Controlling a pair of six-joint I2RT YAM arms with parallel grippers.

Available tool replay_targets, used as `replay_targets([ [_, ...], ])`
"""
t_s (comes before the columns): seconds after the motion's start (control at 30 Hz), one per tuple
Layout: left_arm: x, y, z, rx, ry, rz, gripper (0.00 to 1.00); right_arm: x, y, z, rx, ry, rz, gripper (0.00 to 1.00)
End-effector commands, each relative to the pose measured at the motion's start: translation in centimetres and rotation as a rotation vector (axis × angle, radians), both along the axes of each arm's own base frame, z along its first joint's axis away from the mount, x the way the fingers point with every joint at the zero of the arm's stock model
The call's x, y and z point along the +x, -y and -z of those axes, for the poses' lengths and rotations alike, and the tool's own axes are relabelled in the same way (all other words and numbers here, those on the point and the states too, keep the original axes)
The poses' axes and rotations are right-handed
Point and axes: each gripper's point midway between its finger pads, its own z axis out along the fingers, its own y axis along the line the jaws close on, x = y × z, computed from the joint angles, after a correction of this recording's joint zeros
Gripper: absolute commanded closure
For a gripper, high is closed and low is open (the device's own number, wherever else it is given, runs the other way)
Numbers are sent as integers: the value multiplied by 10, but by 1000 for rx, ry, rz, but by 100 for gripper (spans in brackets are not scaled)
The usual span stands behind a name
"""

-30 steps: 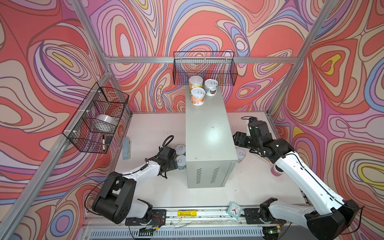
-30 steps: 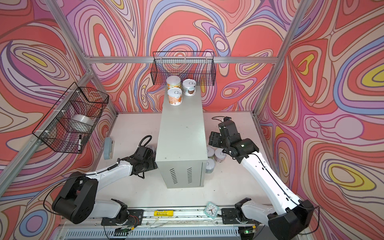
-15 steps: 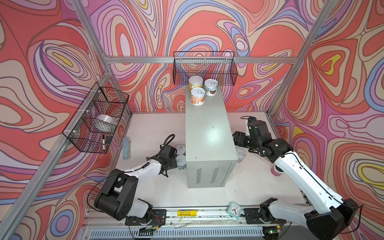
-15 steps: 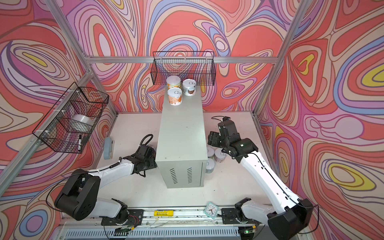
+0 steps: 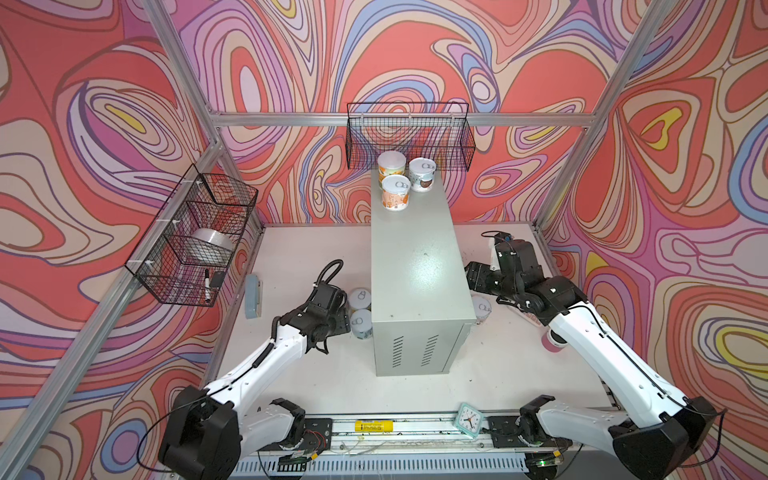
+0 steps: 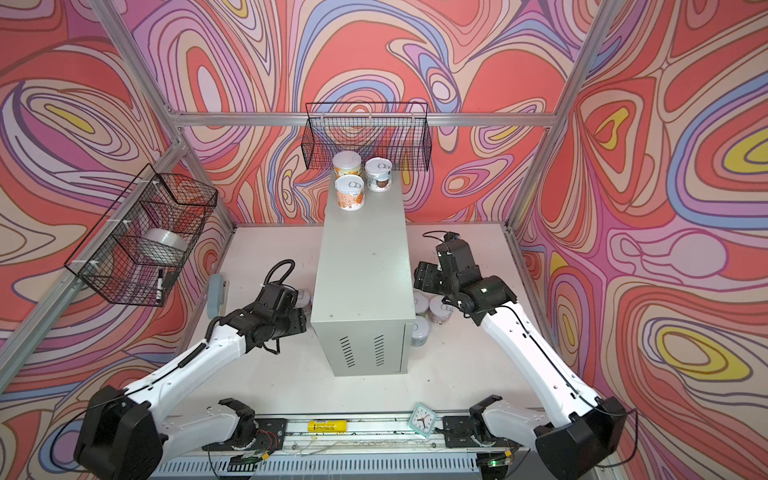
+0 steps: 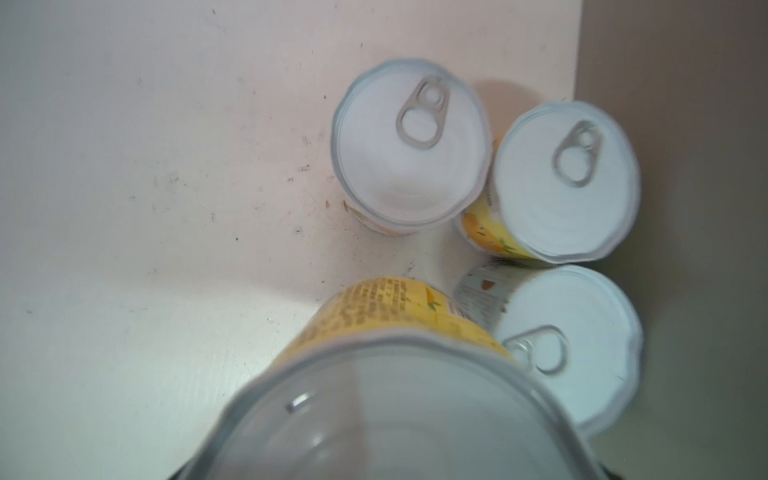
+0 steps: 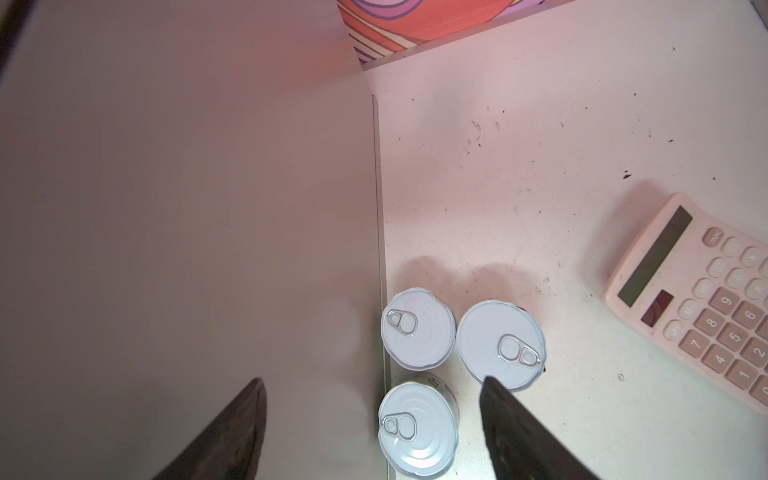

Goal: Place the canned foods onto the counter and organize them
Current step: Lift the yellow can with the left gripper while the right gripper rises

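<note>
While the left fingers (image 5: 341, 322) clamp a yellow can (image 7: 395, 311), three cans (image 7: 409, 145) stand just beyond them on the table (image 7: 124, 208). Right fingers (image 8: 232, 436) hang apart above three more cans (image 8: 417, 428) beside the grey box (image 8: 166, 208).

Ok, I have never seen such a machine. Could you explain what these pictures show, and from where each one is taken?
These are two white robot arms, each ending in a gripper. Two pictures look down from above on the whole scene; the two others come from cameras on the wrists. On the white table stands a grey metal box, the counter, with three cans at its far end. Three more cans stand on the table near the right gripper, which is open and empty; a pink calculator lies nearby. The left wrist view shows three standing cans and a yellow-labelled can at the left gripper, apparently gripped; its fingers are hidden.
</note>
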Motion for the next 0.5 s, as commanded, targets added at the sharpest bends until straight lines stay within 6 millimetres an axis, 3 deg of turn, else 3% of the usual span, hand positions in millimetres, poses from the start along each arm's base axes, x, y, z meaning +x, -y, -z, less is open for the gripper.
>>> replay_targets([
  [0.0,-18,-5,-41,8,7,32,100,0,2,-23,3,42,-3,17],
  [0.3,-39,-4,-129,-4,48,133,100,-4,13,-61,-38,111,8,17],
  [0.47,-44,7,-184,-25,106,228,100,-7,21,-78,-80,139,17,17],
])
